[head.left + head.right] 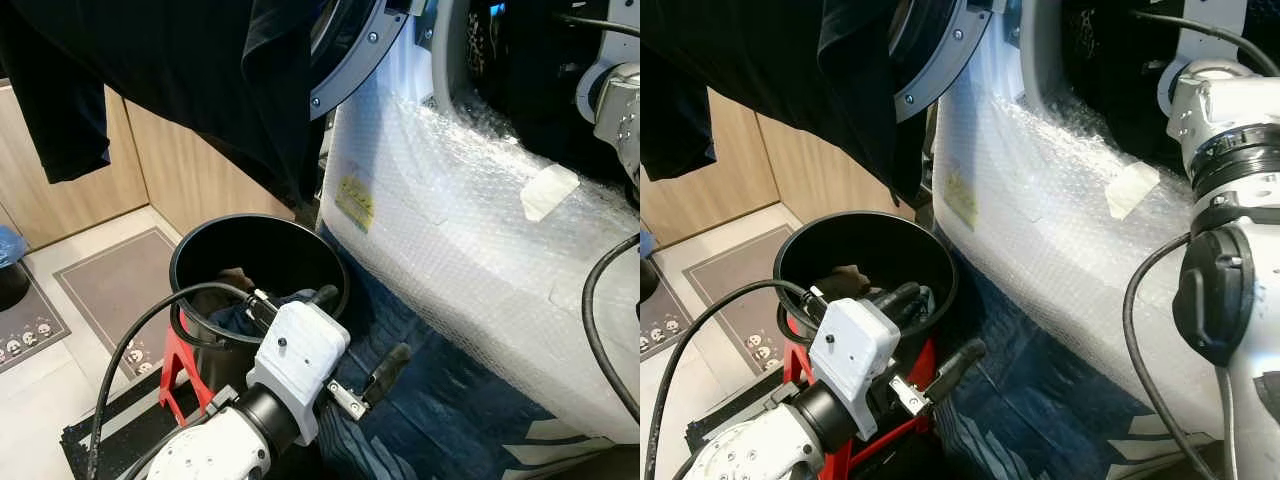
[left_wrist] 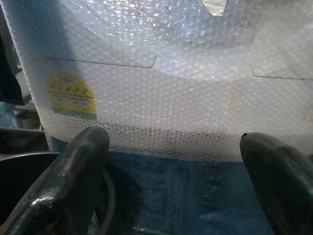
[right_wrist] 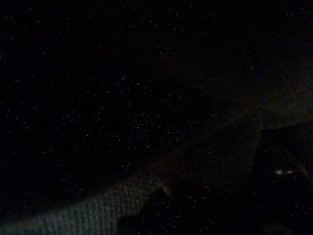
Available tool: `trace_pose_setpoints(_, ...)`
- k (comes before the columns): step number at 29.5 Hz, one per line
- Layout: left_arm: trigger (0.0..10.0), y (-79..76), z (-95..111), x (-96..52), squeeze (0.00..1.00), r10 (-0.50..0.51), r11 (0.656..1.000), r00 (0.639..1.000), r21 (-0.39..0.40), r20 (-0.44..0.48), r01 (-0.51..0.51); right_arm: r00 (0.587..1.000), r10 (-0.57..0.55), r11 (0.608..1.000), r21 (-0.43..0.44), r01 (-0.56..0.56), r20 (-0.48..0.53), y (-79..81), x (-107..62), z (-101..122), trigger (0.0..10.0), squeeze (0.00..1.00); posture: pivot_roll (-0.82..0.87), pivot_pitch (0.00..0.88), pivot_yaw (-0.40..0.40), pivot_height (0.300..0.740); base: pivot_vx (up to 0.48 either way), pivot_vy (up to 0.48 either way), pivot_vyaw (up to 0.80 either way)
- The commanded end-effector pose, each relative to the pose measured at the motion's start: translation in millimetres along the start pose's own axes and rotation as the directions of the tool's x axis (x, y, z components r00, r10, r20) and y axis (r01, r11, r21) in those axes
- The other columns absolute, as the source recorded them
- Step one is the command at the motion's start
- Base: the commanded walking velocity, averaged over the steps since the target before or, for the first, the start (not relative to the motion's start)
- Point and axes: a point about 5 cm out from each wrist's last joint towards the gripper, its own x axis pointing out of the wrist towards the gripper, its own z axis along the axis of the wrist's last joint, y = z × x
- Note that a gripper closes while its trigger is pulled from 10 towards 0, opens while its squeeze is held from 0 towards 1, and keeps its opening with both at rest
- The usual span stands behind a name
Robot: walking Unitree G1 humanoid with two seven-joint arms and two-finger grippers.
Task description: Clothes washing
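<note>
Left hand low in the near left, just right of the black bucket, fingers spread wide apart, nothing between them. One finger sticks out toward the washer front, the other lies at the bucket's near rim. Left wrist view: both fingers frame the bubble-wrapped panel with open gap between.

Black bucket sits on a red stand, left of the washing machine. Dark clothes lie inside the bucket, low down, partly hidden by the left hand's white wrist housing. Black cable loops from the arm over the bucket's near rim.

Washing machine fills the right side, front covered in bubble wrap, yellow sticker on its left corner, strip of tape further right. Round door swung open toward the left, far top. A dark garment hangs across the upper left, in front of the door, covering much of it.

Right arm raised at the far right beside the drum opening; its hand reaches into the dark drum and I cannot tell whether the fingers are apart or together. Right wrist view nearly black, only a faint pale patterned edge visible.

Blue cloth spread on the floor below the washer. Grey mat on the tiled floor to the left, wooden cabinet fronts behind it.
</note>
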Motion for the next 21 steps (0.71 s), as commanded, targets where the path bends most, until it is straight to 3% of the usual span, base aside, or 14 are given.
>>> trace_pose_setpoints(1, 10.0, -2.8, 0, 2.1, 0.0, -0.028, 1.0, 1.0, -0.011, 0.0, 0.027, 1.0, -0.021, 1.0, 0.022, 0.021, -0.013, -12.4, -1.5, 3, 10.0, 1.0, 0.09, 0.156, -0.192, 0.74, 0.0, 0.0, 0.0)
trace_pose_setpoints(15, 10.0, 6.8, 2, 10.9, 0.0, -0.053, 0.998, 0.998, 0.04, 0.023, 0.052, 0.998, -0.05, 0.997, 0.061, 0.053, -0.037, -40.1, -3.2, 3, 10.0, 1.0, 0.07, 0.097, -0.154, 0.74, 0.0, 0.0, 0.0)
trace_pose_setpoints(21, 10.0, 9.6, 2, 14.2, 0.0, -0.073, 0.996, 0.997, 0.053, 0.032, 0.071, 0.999, -0.006, 1.0, 0.007, 0.006, -0.034, -45.9, -3.8, 2, 10.0, 1.0, 0.06, 0.083, -0.137, 0.74, 0.0, 0.0, 0.0)
